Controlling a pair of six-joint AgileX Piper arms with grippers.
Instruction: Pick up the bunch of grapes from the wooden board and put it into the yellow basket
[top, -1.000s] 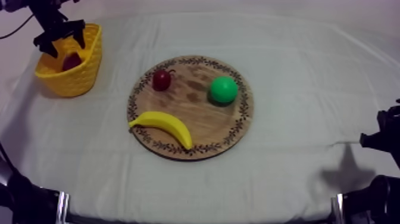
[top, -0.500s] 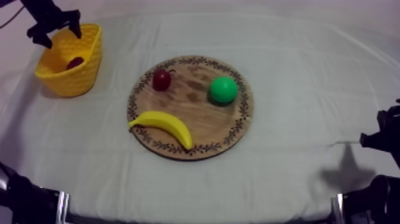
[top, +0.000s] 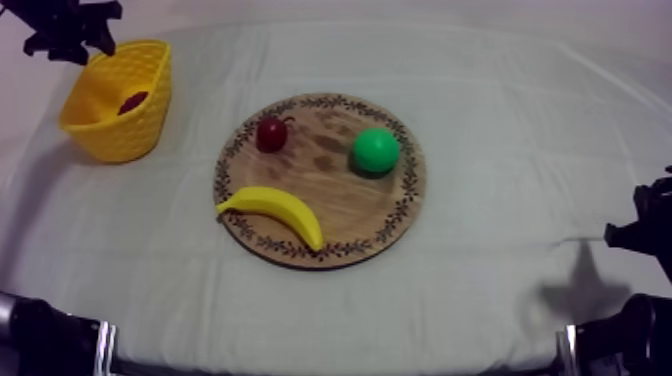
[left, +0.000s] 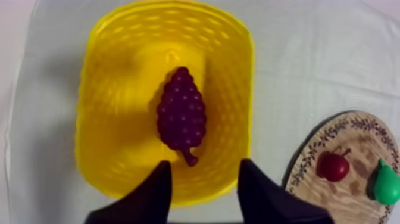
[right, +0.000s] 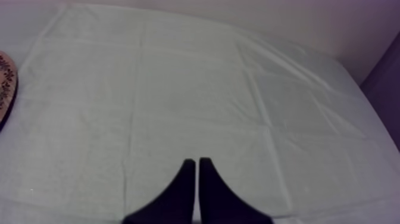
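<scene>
Tabletop (top: 500, 100): grapes (left: 181, 116) inside yellow basket (left: 107, 119)

- No words, numbers, brand names or signs can be read on anything here.
- The wooden board (top: 340, 205) has a dark pattern round its rim. It is only little leafy shapes, not letters.
</scene>
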